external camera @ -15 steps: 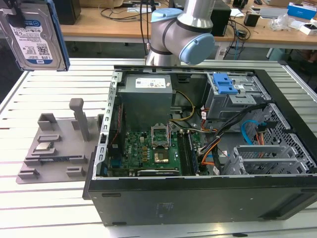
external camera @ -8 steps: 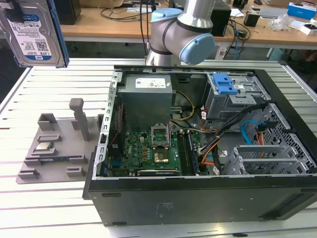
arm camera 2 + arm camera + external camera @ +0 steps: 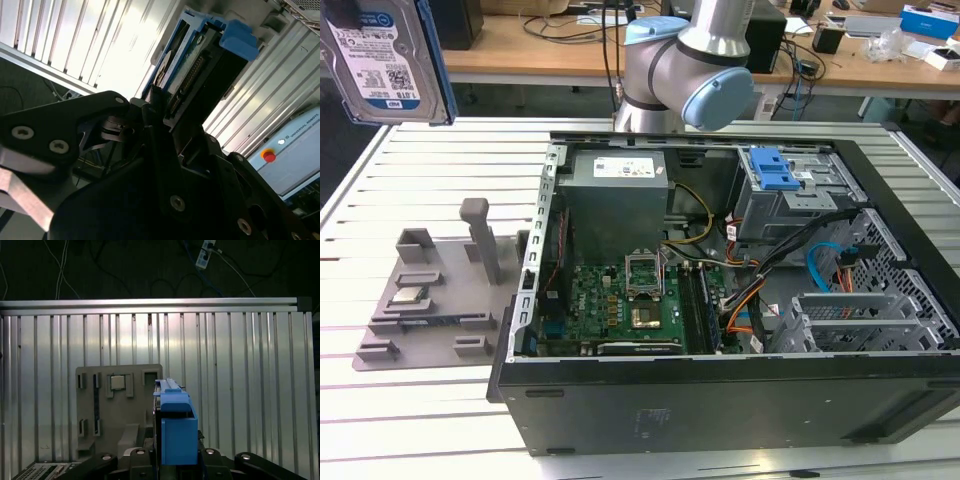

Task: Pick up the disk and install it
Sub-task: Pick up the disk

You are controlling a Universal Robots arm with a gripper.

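Two large things stand on the slatted silver metal table (image 3: pixel 420 430): an open black computer case (image 3: pixel 720 400) on the exterior view's right, and just beside it on the left a flat grey plastic holder plate (image 3: pixel 430 320), with a small square silver chip (image 3: pixel 410 296) lying in one of its pockets. Inside the case are a green circuit board (image 3: pixel 610 305), a grey boxy power supply (image 3: pixel 617 185) at the far wall, and at the far right a grey drive cage (image 3: pixel 790 205) with a blue plastic latch (image 3: pixel 775 170) on it. The grey robot arm (image 3: pixel 685 70) rises behind the case. The disk (image 3: pixel 380 60), a flat silver metal hard drive with a white-and-blue label and a blue plastic bracket around it, is up in the air at the far left of the exterior view, well apart from the case. In the second wrist view the black gripper (image 3: pixel 165 107) is closed on one end of the disk. In the first wrist view the blue bracket end sticks out of the gripper, over the table near the holder plate.
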